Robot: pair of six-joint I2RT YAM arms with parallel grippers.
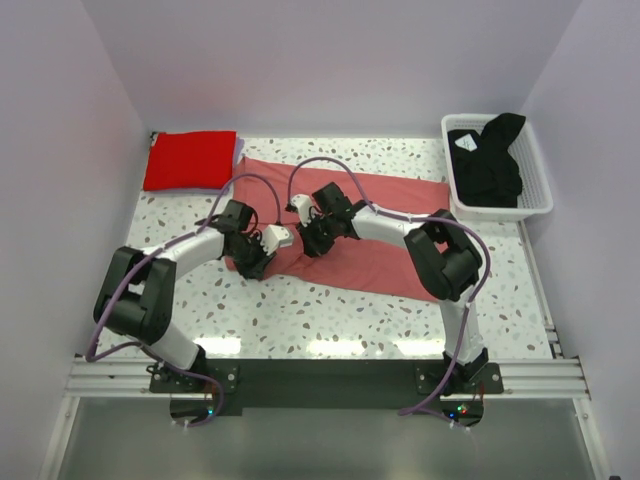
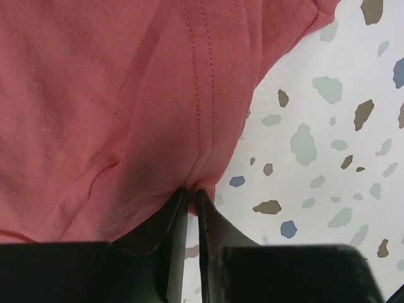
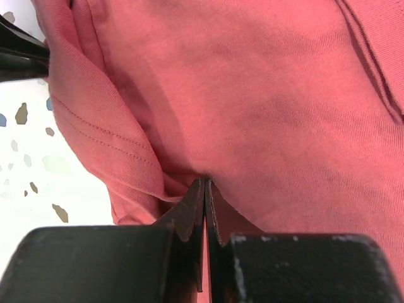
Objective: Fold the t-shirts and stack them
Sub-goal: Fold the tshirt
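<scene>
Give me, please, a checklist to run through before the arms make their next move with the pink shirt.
1. Left fingers shut on the pink shirt, at a stitched seam: ok.
2. Right fingers shut on it: ok.
3. Both cloth layers caught in each pinch: cannot tell.
4. Pink shirt lying flat: not ok, bunched at both pinches.
5. Red shirt folded, far left: ok.
6. Black shirt out of the way in the basket: ok.

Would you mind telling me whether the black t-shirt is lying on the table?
No, the black t-shirt sits crumpled inside the white basket at the far right.
</scene>
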